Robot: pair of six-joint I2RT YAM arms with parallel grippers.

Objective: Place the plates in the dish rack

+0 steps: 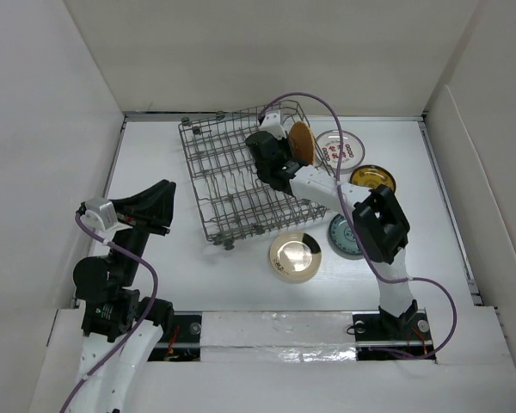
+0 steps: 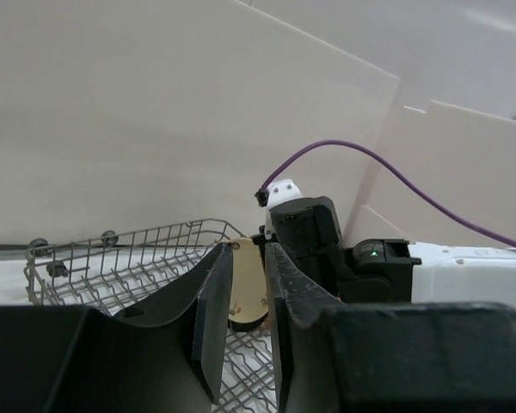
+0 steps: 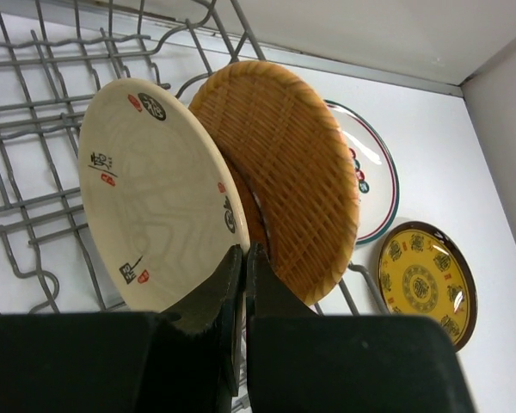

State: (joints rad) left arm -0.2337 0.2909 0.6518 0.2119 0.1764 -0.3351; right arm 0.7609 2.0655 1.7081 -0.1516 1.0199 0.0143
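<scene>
The grey wire dish rack point(image 1: 232, 185) stands mid-table. My right gripper point(image 3: 243, 251) is shut on the rim of a cream plate with black and red marks point(image 3: 150, 202), holding it on edge over the rack's wires point(image 3: 34, 129). An orange-brown woven-look plate point(image 3: 288, 168) stands on edge right behind it, also seen from above point(image 1: 302, 142). My left gripper point(image 2: 245, 249) is open and empty, off to the rack's left point(image 1: 159, 206), facing the cream plate point(image 2: 248, 288) from a distance.
Flat on the table right of the rack lie a white plate with red marks point(image 1: 340, 148), a patterned yellow plate point(image 1: 372, 179), a teal plate point(image 1: 342, 239) partly under my right arm, and a shiny cream plate point(image 1: 295, 256). White walls enclose the table.
</scene>
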